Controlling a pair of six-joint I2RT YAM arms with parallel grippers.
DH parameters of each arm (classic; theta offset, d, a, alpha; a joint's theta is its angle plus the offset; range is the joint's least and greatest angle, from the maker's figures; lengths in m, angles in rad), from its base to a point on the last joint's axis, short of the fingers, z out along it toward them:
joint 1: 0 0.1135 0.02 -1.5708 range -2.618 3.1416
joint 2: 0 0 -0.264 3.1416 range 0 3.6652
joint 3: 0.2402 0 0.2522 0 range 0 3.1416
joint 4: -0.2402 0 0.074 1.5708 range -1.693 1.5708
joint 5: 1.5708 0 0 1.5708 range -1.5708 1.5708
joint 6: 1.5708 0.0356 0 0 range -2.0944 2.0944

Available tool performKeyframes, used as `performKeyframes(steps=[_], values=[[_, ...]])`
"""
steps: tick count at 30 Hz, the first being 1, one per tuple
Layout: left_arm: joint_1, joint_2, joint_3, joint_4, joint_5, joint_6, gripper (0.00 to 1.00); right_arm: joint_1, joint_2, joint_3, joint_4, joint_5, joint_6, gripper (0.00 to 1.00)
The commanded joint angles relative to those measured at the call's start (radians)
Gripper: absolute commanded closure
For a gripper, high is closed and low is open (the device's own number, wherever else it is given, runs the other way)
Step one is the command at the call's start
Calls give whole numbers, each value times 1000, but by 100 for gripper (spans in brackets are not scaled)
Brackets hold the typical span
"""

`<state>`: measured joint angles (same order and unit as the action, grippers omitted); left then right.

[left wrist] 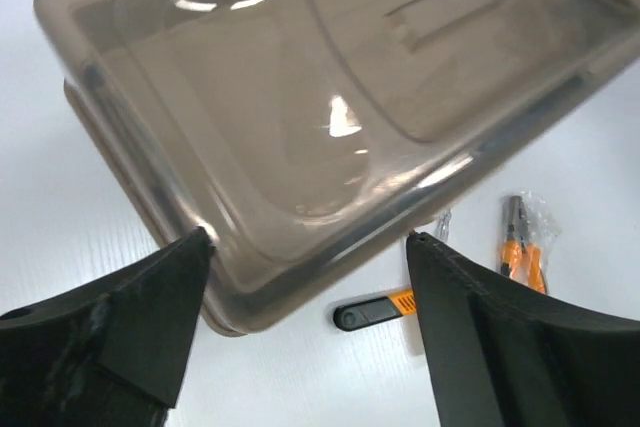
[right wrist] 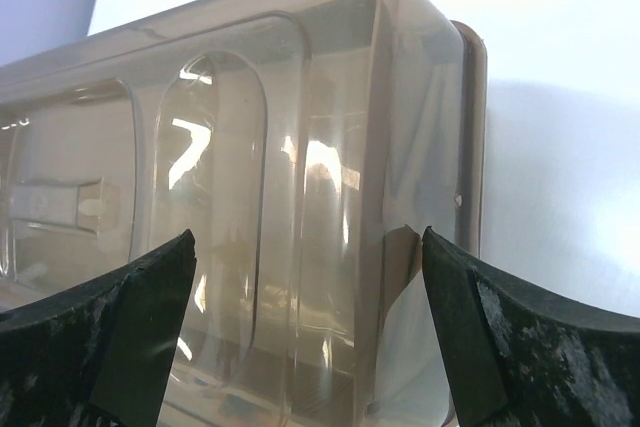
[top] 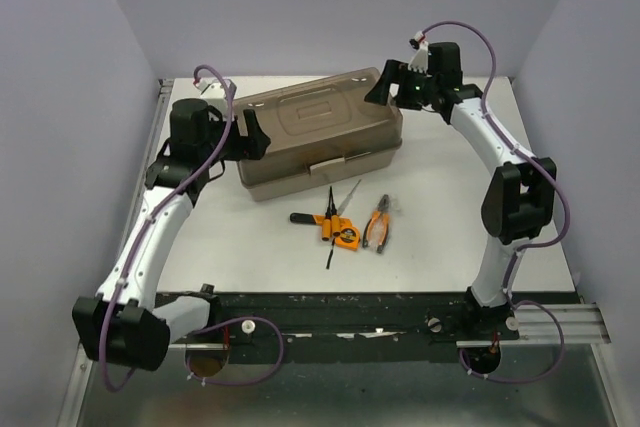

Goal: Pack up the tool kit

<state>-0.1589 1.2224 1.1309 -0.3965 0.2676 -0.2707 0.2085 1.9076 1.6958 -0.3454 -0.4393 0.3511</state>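
Observation:
The toolbox [top: 320,132] stands at the middle back of the table, its smoky brown lid [left wrist: 330,97] shut and the beige latch [top: 325,163] facing forward. My left gripper [top: 254,137] is open at the box's left end, its jaws spread over the near corner [left wrist: 310,237]. My right gripper [top: 384,85] is open at the box's right end, jaws spread across the end wall [right wrist: 307,235]. Neither holds anything. Loose in front of the box lie an orange-and-black handled tool [top: 308,218], an orange tape measure [top: 346,237], pliers [top: 377,226] and a thin screwdriver [top: 348,197].
The white table [top: 450,207] ends at a black rail [top: 380,312] near the arm bases. Grey walls stand at the left, back and right. The handled tool [left wrist: 375,309] and the pliers [left wrist: 520,247] also show below the box in the left wrist view.

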Motion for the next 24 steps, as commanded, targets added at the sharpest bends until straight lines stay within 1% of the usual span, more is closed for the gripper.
performKeyframes(steps=[1,2,4,6,8,12,15,18,20,22,23,24], values=[[-10,-165,-20,-13,-68,56,3,92,59,91,9,-144,22,0],[-10,-184,-22,-8,-74,74,1,101,64,97,9,-127,29,0],[-10,-204,-4,-2,-70,108,1,104,58,91,13,-63,58,0],[-10,-183,38,-7,-44,134,1,104,30,71,6,66,97,0],[-10,-129,96,-31,-12,151,1,100,-13,50,6,172,123,0],[-10,7,243,-100,41,197,1,62,-108,5,3,252,173,0],[-11,90,317,-105,90,229,1,22,-203,-71,8,272,209,0],[-13,143,345,-85,110,235,1,-14,-322,-232,55,255,264,0],[-13,178,368,-76,85,246,1,-15,-402,-388,164,217,305,0],[-11,218,389,-50,20,261,1,-14,-461,-545,323,139,394,0],[-2,235,398,-35,-5,249,1,-11,-476,-615,404,96,438,0],[15,258,411,-22,1,223,1,-3,-489,-663,471,70,483,0]])
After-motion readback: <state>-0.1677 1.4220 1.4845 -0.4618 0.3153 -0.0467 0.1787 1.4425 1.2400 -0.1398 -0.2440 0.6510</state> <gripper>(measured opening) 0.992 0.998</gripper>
